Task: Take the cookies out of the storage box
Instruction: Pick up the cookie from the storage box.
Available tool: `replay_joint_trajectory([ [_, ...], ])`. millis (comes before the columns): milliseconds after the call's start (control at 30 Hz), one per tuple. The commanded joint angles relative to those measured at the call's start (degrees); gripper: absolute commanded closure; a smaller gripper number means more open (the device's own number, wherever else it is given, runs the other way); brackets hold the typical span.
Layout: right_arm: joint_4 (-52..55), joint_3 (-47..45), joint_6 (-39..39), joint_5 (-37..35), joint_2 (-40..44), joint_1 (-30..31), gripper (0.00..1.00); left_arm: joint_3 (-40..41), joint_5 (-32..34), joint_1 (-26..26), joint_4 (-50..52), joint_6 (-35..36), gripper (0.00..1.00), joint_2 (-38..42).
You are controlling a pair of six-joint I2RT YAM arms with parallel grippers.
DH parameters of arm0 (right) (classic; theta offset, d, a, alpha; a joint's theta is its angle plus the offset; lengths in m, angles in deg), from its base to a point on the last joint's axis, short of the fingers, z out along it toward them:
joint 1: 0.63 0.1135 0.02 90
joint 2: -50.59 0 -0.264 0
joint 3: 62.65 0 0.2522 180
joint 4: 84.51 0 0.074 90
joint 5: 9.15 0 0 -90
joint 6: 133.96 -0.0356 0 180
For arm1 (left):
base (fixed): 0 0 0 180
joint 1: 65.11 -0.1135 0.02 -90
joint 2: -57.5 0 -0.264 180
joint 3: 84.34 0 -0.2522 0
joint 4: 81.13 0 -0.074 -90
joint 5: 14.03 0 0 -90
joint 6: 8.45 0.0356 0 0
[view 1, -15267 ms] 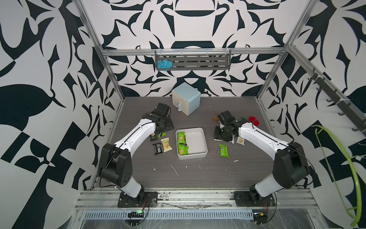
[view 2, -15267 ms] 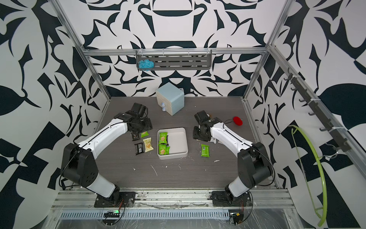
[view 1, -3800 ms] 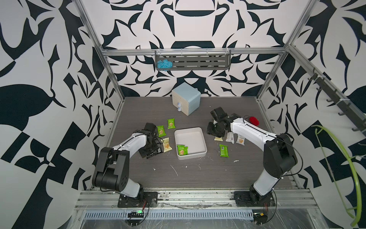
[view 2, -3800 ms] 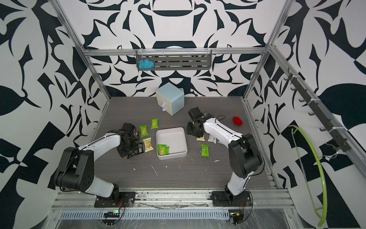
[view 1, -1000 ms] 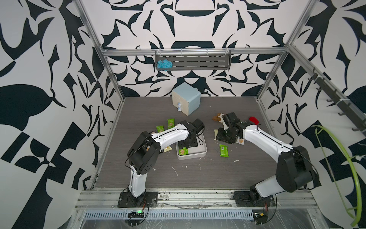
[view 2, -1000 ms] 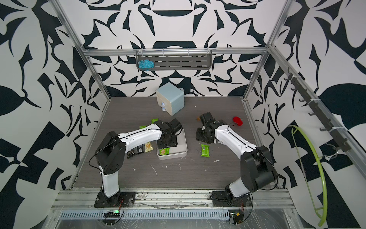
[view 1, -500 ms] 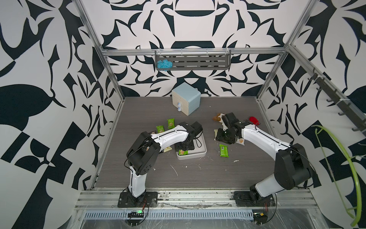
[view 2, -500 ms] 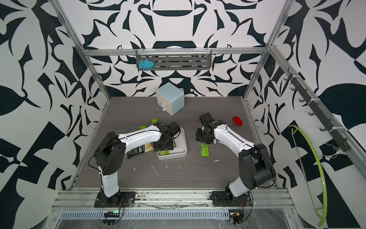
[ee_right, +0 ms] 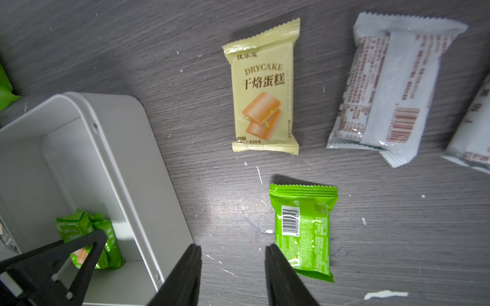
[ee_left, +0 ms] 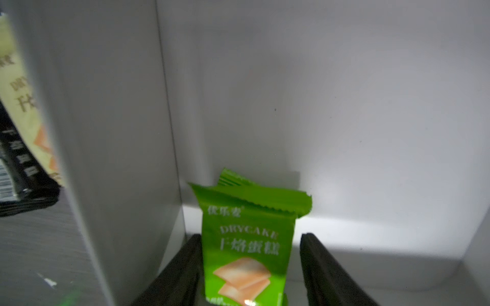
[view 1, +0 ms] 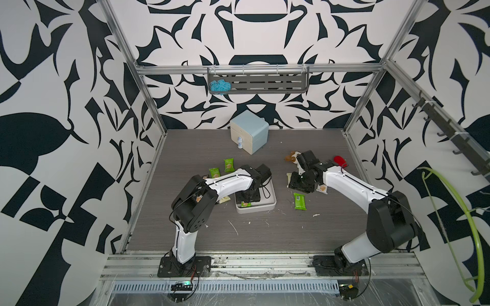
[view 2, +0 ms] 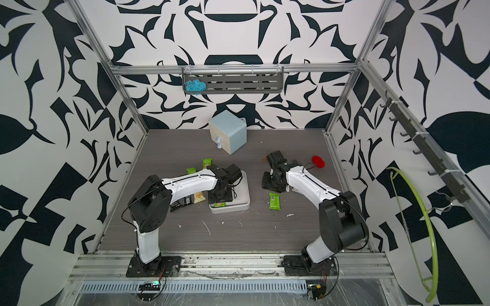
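Observation:
The storage box (view 1: 268,209) (view 2: 245,204) is an off-white tray at mid-table. A green cookie packet (ee_left: 249,212) (view 1: 245,204) stands in its front left corner, with a second green edge behind it. My left gripper (ee_left: 252,235) (view 1: 248,198) (view 2: 221,197) is down in the box, open. It straddles that packet: one finger touches it and the other stands a little off. My right gripper (ee_right: 233,247) (view 1: 301,184) (view 2: 273,184) hovers open and empty over the table right of the box (ee_right: 119,159). Beside it lie other cookies: a green packet (ee_right: 305,230) (view 1: 300,201), a pale yellow one (ee_right: 262,87) and a white one (ee_right: 392,87).
Two green packets (view 1: 228,164) (view 1: 214,172) lie left of the box, and a black one (view 2: 181,202) and a pale yellow one (view 2: 199,197) lie under my left arm. A light-blue cabinet (view 1: 249,135) stands at the back. A plush toy (view 1: 291,156) and a red object (view 1: 340,160) lie behind my right arm.
My left gripper has moved toward the box's front left corner and come down over the green packet, and its jaws have narrowed. The right arm has hardly moved.

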Motion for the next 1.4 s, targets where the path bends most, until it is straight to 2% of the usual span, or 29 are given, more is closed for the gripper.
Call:
replay_joint_trajectory([
  [0,1.3,2.4,0.4,-0.6,0.5,-0.3,0.55,-0.2,-0.6,-0.1,-0.1,0.5,0.42,-1.3],
  [167,1.5,2.4,0.6,-0.8,0.4,-0.3,0.55,-0.3,-0.6,-0.1,-0.2,0.5,0.52,-1.5],
  [533,1.5,2.8,0.8,-0.5,0.2,-0.3,0.55,-4.4,0.6,-0.2,1.9,1.8,0.52,0.2],
  [700,1.2,2.9,0.6,-0.4,0.3,-0.3,0.55,-6.3,-0.6,-2.2,1.9,2.4,0.52,2.2],
  [1067,-2.3,3.7,-1.9,2.0,-2.4,0.2,0.55,-4.8,0.7,-12.3,3.4,6.5,0.52,9.6],
  [1367,-3.0,9.2,-1.9,1.9,-7.5,1.1,0.55,5.7,-1.0,-25.1,1.8,9.1,0.51,17.6],
])
